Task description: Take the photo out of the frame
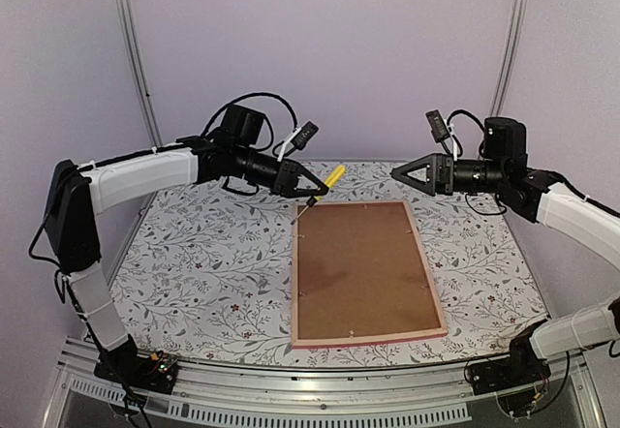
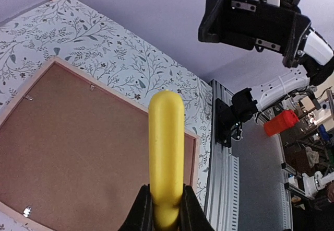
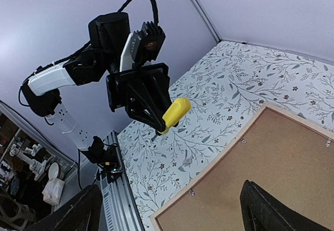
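The left pincer (image 1: 316,192) is clamped on the yellow handle of a screwdriver (image 1: 331,176). It grips the handle low, near the shaft, so the thin dark shaft slants down toward the far-left corner of the frame (image 1: 429,275). Whether the tip touches anything there I cannot tell. The right pincer (image 1: 401,173) hangs in the air over the frame's far-right corner, its fingers spread apart with nothing between them. The frame lies flat and face down on the floral tabletop (image 1: 208,254) between the two arms. Its pink border shows as a thin rim, and its long axis runs from the near edge toward the back wall, slightly skewed. Inside the border a brown backing board (image 1: 363,268) fills the whole opening, so the photo is out of sight, presumably beneath that board. Small metal tabs (image 2: 92,87) sit along the frame's inner edge and lap onto the board. These look like what stands in the way: the board cannot lift until they are turned or bent aside. The left arm seems about to hand the tool to the right pincer. A slip of the tip could gouge the board.
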